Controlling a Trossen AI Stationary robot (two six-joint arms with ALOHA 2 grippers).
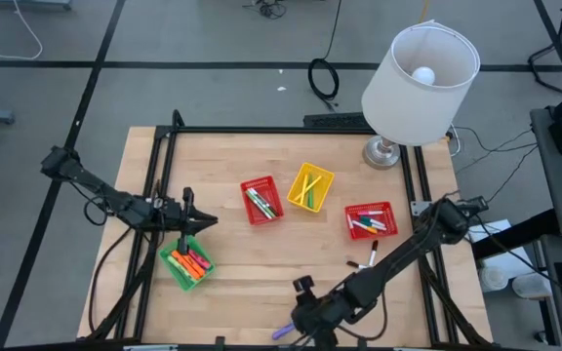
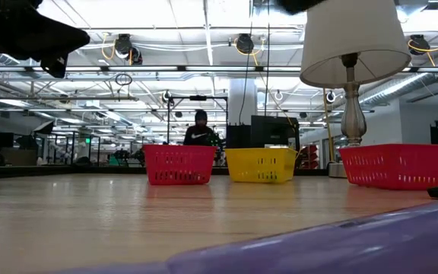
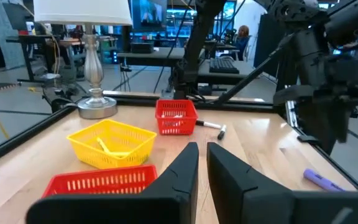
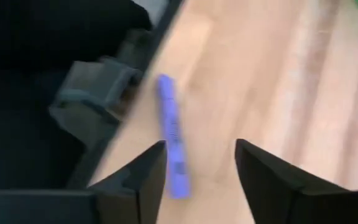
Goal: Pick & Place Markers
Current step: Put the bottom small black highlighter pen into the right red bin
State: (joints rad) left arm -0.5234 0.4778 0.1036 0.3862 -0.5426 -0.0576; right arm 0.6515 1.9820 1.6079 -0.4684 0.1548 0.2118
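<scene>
A purple marker (image 4: 171, 140) lies flat on the wood next to the table's near edge, also visible as the purple marker (image 1: 283, 331) from above and as a blur (image 2: 333, 240) close to the low camera. My right gripper (image 4: 197, 177) hovers open over it, slanting down, with one finger beside the marker's end and no contact. A black-and-white marker (image 1: 369, 256) lies loose near the right red basket. Other markers fill the green basket (image 1: 185, 261). My left gripper (image 3: 202, 171) hangs level above the green basket, its fingers a narrow gap apart with nothing between them.
A red basket (image 1: 260, 200), a yellow basket (image 1: 309, 187) and another red basket (image 1: 371, 220) stand across the table's middle, each with markers inside. A table lamp (image 1: 420, 73) stands at the far right. A black frame rail (image 4: 98, 93) runs along the near edge beside the purple marker.
</scene>
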